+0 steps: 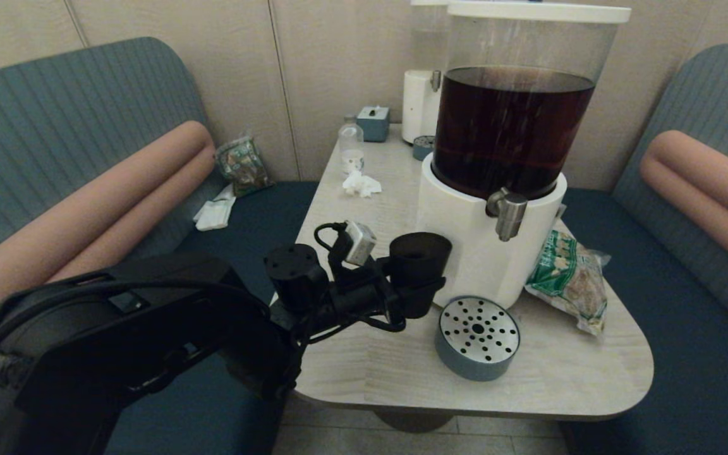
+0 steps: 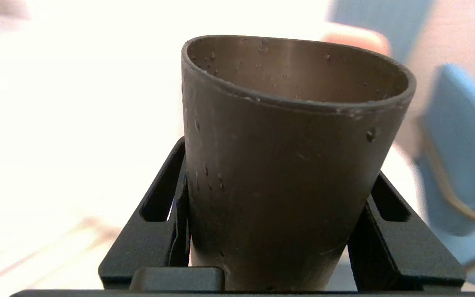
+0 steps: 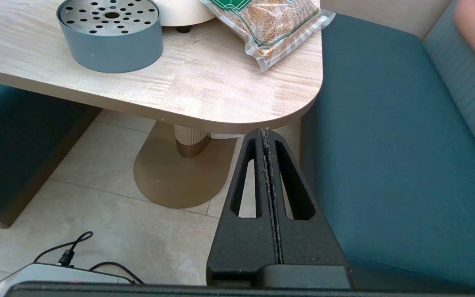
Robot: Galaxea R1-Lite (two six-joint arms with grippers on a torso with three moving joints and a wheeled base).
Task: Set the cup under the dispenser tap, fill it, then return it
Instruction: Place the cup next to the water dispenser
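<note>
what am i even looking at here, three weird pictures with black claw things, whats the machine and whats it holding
This is a two-armed robot at a small table between booth seats. The wide picture comes from a camera on its head; the other two come from cameras on its wrists, looking past the fingers.

The left gripper is shut on the cup, a small dark tumbler, held upright above the table, left of the big dispenser of brown drink. The close-up of the cup is the left wrist's view. The dispenser tap sticks out above and to the right, with a round drip tray on the table below it.

The right gripper is shut and empty, parked in front of the table edge. A snack bag lies beside the dispenser.
</note>
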